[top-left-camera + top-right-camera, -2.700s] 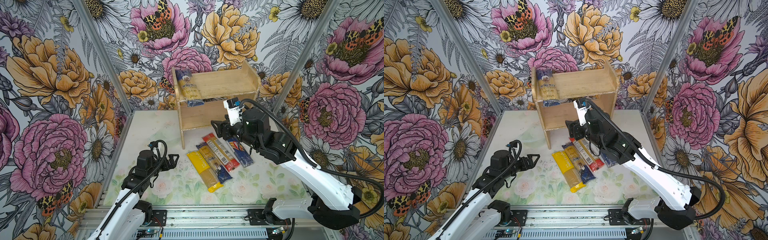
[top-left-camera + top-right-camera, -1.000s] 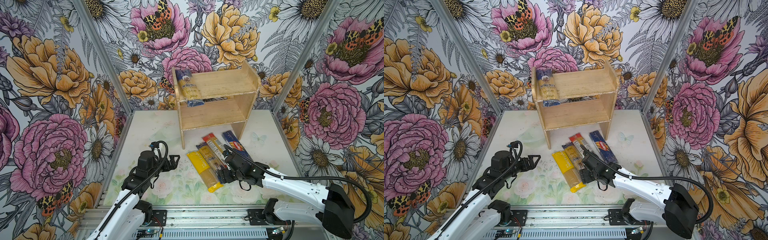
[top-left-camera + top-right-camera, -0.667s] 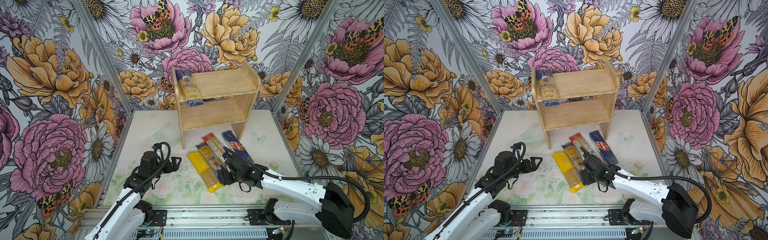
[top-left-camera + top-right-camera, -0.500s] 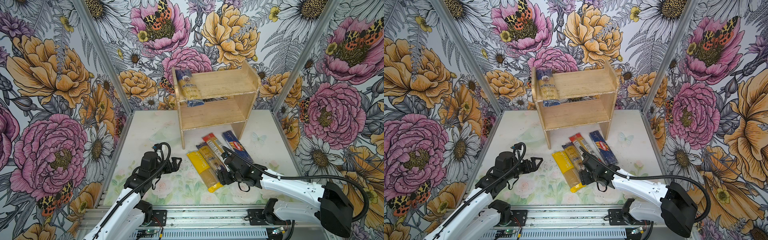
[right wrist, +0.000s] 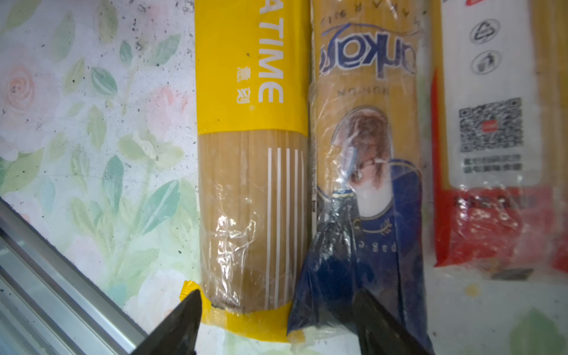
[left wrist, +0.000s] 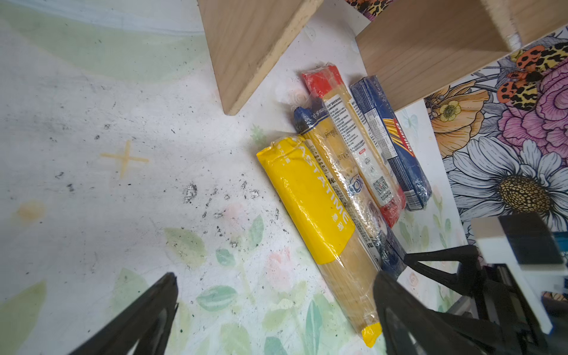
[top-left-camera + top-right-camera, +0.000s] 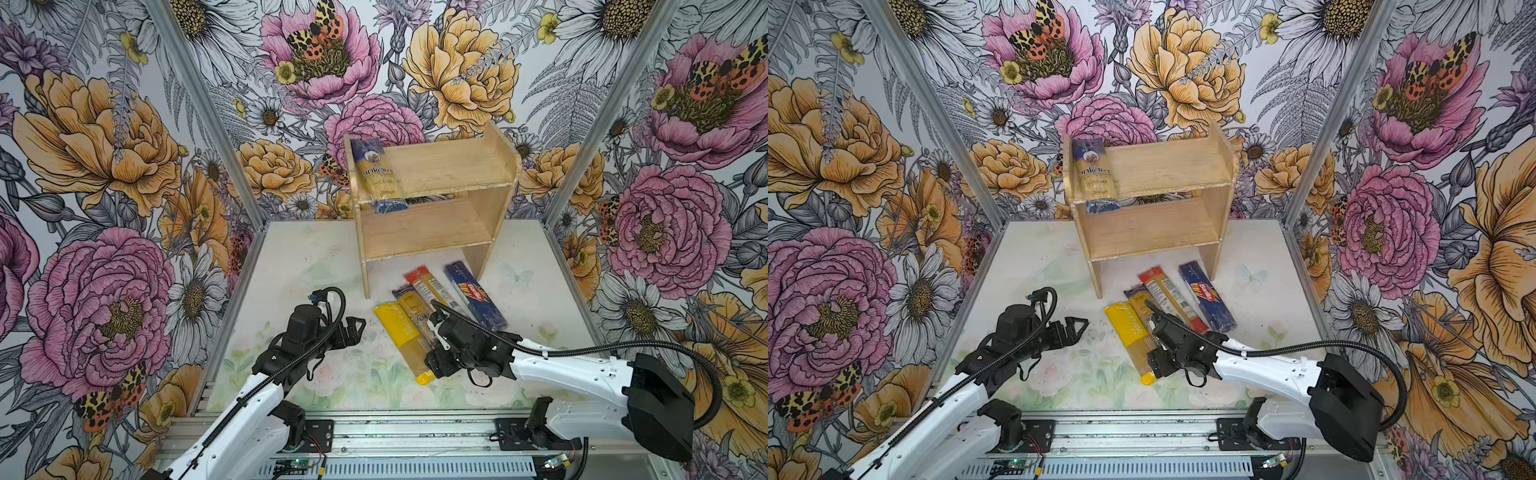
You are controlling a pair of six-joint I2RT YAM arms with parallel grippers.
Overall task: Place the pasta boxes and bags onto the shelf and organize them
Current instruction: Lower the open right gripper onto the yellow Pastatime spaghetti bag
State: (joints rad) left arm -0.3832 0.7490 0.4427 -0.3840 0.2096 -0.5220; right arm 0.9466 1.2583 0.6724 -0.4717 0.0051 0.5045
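The wooden shelf (image 7: 449,166) (image 7: 1167,166) stands at the back. A blue-ended "ankara" bag (image 7: 376,174) (image 7: 1096,174) lies across the left end of its top tier and overhangs the front. On the table lie the yellow-ended bag (image 7: 399,328) (image 5: 249,92), the slimmer blue-ended bag (image 7: 415,311) (image 5: 365,123), the red-ended pack (image 7: 432,289) (image 6: 353,129) and the Barilla pack (image 7: 473,295) (image 6: 390,138). My right gripper (image 7: 431,360) (image 5: 276,319) is open and low, straddling the near ends of the yellow and blue-ended bags. My left gripper (image 7: 351,328) (image 6: 273,298) hangs open, left of the yellow bag, holding nothing.
The packs lie side by side, touching, just in front of the shelf's feet. A metal rail (image 5: 61,276) runs along the table's front edge, close to the right gripper. Flowered walls close in both sides and the back.
The right arm has come down from in front of the shelf to the packs' near ends, then crept slightly left. The left gripper has edged a little toward the packs.
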